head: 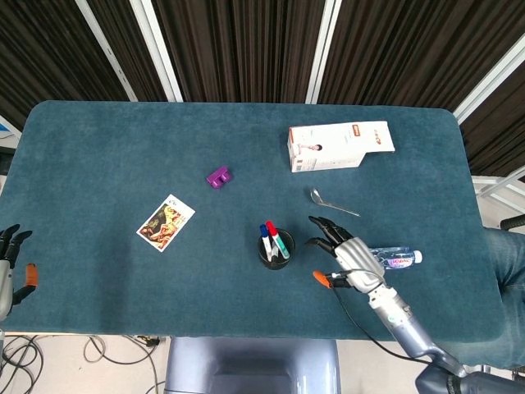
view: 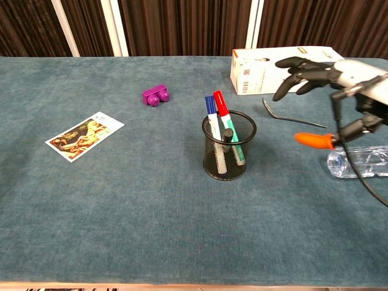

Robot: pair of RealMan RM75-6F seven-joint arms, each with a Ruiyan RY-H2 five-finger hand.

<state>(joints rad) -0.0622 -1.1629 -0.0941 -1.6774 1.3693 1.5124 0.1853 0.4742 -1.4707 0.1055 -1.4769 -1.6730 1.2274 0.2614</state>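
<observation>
Right now the right hand [head: 344, 256] is hovering above the table [head: 98, 156] between the mesh pen cup [head: 276, 248] and the clear water bottle [head: 392, 259], its dark fingers [view: 297, 71] spread wide and holding nothing, the orange-tipped thumb [view: 314, 140] sticking out apart from them. From the chest view the palm is facing down and toward the cup, so the hand seems to be lining itself up with the cup rather than with the bottle lying on its side just behind it. The cup is standing upright near the table's middle, carrying a blue-capped marker and a red-capped one with a green body leaning against its rim. A metal spoon [head: 332, 203] is lying beyond the hand, and a white carton [head: 338, 146] is resting on its side farther back. A purple toy brick [head: 218, 176] and a picture card [head: 166, 222] are lying well apart to the left. The left hand [head: 10, 267] is waiting above the table's left end, fingers loosely apart, holding nothing.
</observation>
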